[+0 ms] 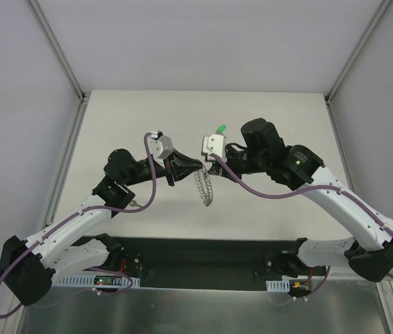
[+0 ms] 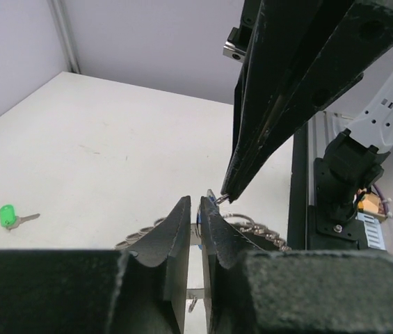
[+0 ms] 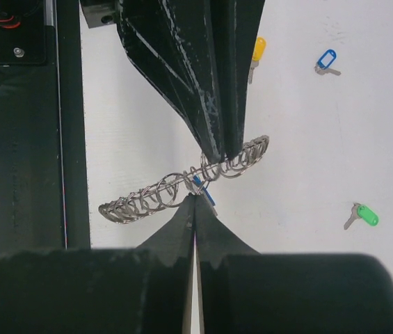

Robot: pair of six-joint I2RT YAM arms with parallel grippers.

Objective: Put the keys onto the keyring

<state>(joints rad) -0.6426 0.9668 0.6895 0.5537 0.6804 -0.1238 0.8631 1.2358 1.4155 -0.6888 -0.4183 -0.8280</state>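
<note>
keyring [image 3: 154, 198] hanging over centre of surface [image 3: 307, 139] | blue key [image 3: 204, 191] sitting at its loops | right gripper [image 3: 196, 202] jaws pressing shut there | left gripper [image 3: 222, 149] jaws standing narrowly apart, grip unclear | risk: ring sagging, key slipping off, if left support is failing

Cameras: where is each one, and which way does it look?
Top: above and behind, looking down at the table; left arm, right arm show.
Left wrist: on its arm, looking past the left tool at the keyring.
Right wrist: on its arm, looking past the right tool at the keyring.
Shared: all see the keyring and green key.
</note>
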